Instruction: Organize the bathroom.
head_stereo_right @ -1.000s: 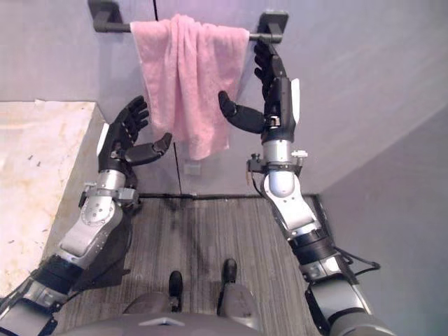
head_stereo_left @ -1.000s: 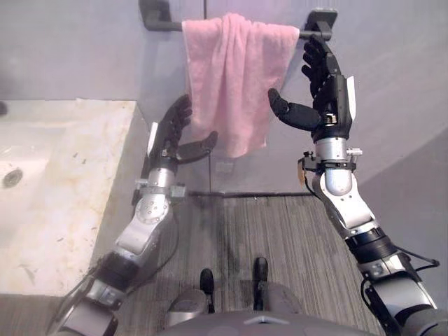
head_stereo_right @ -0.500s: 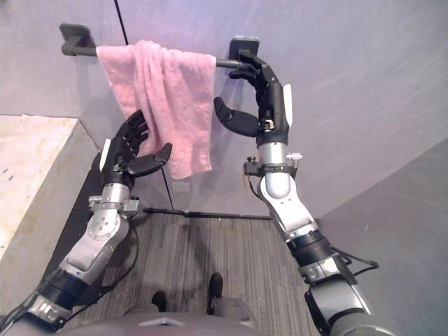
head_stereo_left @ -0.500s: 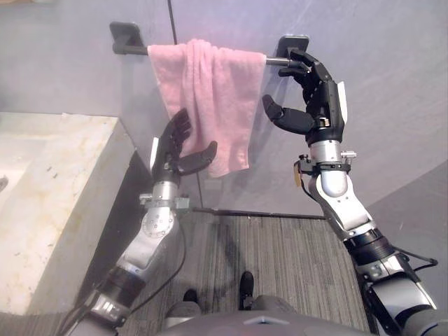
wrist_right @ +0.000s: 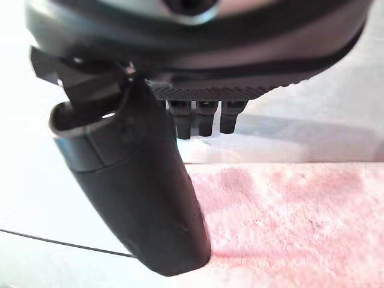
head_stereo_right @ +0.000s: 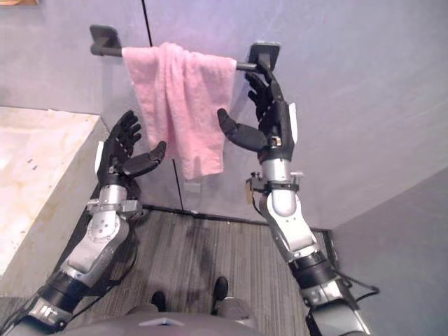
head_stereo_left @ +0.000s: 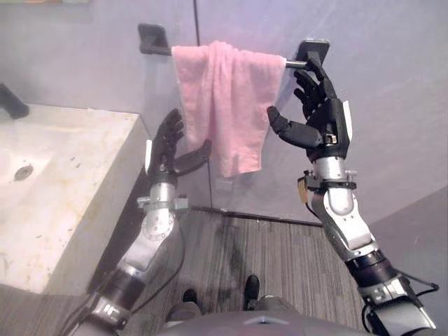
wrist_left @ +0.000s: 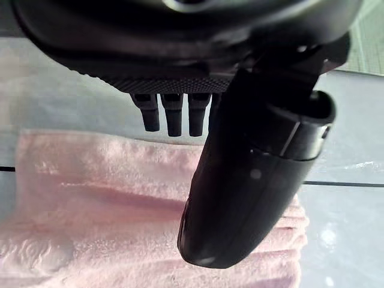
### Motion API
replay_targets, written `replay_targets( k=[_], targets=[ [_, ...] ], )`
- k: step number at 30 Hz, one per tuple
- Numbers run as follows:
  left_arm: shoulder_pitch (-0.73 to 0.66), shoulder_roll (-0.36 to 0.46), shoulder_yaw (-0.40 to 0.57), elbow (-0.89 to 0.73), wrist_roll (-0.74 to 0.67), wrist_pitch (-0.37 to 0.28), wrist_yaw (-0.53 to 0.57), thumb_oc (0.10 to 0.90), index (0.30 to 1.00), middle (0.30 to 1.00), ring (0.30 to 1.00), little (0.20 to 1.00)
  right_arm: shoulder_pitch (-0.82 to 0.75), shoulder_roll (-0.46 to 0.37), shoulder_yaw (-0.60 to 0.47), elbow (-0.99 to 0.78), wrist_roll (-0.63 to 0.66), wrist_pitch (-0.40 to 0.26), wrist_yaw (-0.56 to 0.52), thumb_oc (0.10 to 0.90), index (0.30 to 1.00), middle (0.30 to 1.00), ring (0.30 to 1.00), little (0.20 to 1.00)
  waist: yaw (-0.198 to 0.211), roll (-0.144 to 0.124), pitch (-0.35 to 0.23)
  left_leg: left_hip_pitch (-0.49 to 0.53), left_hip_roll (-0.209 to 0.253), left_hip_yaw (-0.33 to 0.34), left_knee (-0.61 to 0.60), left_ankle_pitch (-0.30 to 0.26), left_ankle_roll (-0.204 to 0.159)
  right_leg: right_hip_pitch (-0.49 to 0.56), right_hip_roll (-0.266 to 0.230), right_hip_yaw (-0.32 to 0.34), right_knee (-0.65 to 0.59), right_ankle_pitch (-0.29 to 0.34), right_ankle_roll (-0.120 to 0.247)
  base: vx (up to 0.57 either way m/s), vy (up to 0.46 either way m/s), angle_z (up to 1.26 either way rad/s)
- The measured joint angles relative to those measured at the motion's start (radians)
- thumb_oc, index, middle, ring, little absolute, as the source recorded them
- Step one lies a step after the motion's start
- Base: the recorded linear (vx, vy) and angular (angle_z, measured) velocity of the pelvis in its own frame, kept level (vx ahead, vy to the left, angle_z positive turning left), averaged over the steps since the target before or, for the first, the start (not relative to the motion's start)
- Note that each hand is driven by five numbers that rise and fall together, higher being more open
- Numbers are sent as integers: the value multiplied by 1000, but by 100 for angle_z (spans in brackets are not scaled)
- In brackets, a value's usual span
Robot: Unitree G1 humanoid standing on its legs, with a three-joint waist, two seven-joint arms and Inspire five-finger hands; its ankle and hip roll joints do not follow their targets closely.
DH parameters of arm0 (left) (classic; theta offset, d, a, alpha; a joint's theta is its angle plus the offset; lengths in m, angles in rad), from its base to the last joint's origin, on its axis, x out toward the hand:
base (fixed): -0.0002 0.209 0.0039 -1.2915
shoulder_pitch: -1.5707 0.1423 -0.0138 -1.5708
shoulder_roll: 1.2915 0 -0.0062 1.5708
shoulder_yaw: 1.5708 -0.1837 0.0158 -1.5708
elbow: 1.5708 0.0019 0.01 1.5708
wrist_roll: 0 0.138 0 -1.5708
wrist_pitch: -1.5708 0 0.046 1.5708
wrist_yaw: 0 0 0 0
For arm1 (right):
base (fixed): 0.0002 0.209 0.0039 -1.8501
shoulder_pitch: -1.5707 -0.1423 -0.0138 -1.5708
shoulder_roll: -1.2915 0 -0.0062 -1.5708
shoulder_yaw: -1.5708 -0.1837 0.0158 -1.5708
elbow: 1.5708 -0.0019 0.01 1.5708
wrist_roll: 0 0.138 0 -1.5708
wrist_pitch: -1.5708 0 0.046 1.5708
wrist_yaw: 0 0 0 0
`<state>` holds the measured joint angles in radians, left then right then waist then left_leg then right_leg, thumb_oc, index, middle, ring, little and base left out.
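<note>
A pink towel [head_stereo_left: 224,98] hangs bunched over a dark wall rail [head_stereo_left: 157,49], draped down the grey wall. My left hand [head_stereo_left: 166,143] is open just left of the towel's lower part, thumb pointing toward the cloth, holding nothing. My right hand [head_stereo_left: 320,115] is open to the right of the towel, fingers bent, the index fingertip at the rail's right bracket [head_stereo_left: 312,50], thumb reaching toward the towel's edge. In the left wrist view the towel [wrist_left: 90,198] lies past the fingers [wrist_left: 170,117]. The right wrist view shows the towel [wrist_right: 300,210] beyond my thumb [wrist_right: 129,192].
A pale stone counter [head_stereo_left: 49,189] with a sink drain [head_stereo_left: 23,171] stands at the left, with a dark tap [head_stereo_left: 12,101] at its back. Grey striped flooring [head_stereo_left: 280,245] lies below, and a grey wall runs down the right side.
The camera has shifted, bringing more of the counter into view. My right hand is still at the rail bracket, its index fingertip overlapping the rail's end. The left hand stays beside the towel.
</note>
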<state>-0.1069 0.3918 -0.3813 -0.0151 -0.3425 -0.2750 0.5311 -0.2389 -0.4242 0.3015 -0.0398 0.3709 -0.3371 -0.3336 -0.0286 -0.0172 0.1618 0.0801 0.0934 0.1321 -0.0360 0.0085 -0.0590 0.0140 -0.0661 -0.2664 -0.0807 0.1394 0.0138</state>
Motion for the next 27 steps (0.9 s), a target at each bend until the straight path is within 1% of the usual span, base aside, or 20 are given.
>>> replay_targets(
  k=[2, 3, 4, 5, 7, 12, 19, 20, 23, 26, 27],
  targets=[
    [0, 0, -6, 0, 0, 0, 5, 800, 900, 900, 900, 900, 17, 2, 26, 41, 11, 14, 11, 800, 900, 900, 900, 900, 0, 0, -1, 17, -8, 1, -38, 18, 6, 0, -4, 0, 0, 2, 4, 36, 93, 3],
    [-2, 0, -8, -1, 0, 0, 5, 800, 900, 900, 900, 900, 33, 3, 43, 59, 35, 38, 16, 800, 900, 900, 900, 900, -1, 0, -1, 22, -12, 0, -51, 24, 7, 0, -8, -1, 0, 1, 10, 40, 81, 4],
    [-2, 1, -11, -1, 0, 0, 5, 800, 900, 900, 900, 900, 54, 4, 62, 87, 39, 63, 18, 800, 900, 900, 900, 900, 0, 1, -1, 22, -16, 0, -52, 24, 7, -1, -12, -1, 0, 2, 12, 41, 93, 5],
    [-2, 1, -11, -3, 0, 0, 5, 800, 900, 900, 900, 900, 68, 5, 69, 92, 39, 74, 19, 800, 900, 900, 900, 900, 1, 1, -1, 22, -17, 0, -52, 24, 7, -1, -14, -1, 0, 2, 13, 46, 100, 1],
    [-1, 3, -10, -5, 0, 0, 14, 800, 900, 900, 900, 900, 97, 11, 90, 108, 38, 82, 17, 800, 900, 900, 900, 900, 1, 2, -2, 25, -20, 1, -50, 28, 2, 0, -16, -1, 0, 4, 13, 40, 70, -1],
    [-1, 4, -10, -7, 0, 0, 17, 800, 900, 900, 900, 900, 103, 21, 89, 106, 28, 81, -4, 800, 900, 900, 900, 900, -1, 2, -2, 31, -21, 9, -50, 27, 2, 2, -17, 2, 0, 5, 15, 45, 53, -4],
    [-1, 7, -1, -34, 5, 0, 49, 800, 900, 900, 900, 900, 101, 21, 22, 101, 22, 81, -49, 800, 900, 900, 900, 900, 2, 2, -2, 34, -21, 17, -53, 26, 1, 2, -14, 14, 0, 5, 18, 39, 19, -3],
    [0, 9, 3, -34, 22, 0, 61, 800, 900, 900, 900, 900, 97, 17, 15, 100, -5, 81, -58, 800, 900, 900, 900, 900, 1, 2, -2, 36, -21, 24, -53, 24, 2, 2, -14, 21, 0, 2, 22, 48, 15, -12],
    [-1, 13, 12, -34, 41, 0, 81, 800, 900, 900, 900, 900, 97, -13, 10, 68, -11, 81, -67, 800, 900, 900, 900, 900, -4, 2, -3, 37, -21, 29, -53, 23, 3, 1, -15, 25, 0, 2, 23, 58, 17, -7],
    [-1, 12, 26, -34, 41, 0, 91, 800, 900, 900, 900, 900, 96, -14, -8, 55, -12, 81, -66, 800, 900, 900, 900, 900, -4, 2, -4, 39, -20, 32, -53, 23, 3, 1, -13, 26, 0, 2, 23, 48, 16, -4],
    [-1, 12, 45, -34, 41, 0, 95, 800, 900, 900, 900, 900, 96, -14, -15, 52, -12, 81, -64, 800, 900, 900, 900, 900, -4, 2, -4, 41, -19, 33, -53, 22, 2, 1, -12, 27, 0, 2, 23, 85, 40, -3]
  ],
)
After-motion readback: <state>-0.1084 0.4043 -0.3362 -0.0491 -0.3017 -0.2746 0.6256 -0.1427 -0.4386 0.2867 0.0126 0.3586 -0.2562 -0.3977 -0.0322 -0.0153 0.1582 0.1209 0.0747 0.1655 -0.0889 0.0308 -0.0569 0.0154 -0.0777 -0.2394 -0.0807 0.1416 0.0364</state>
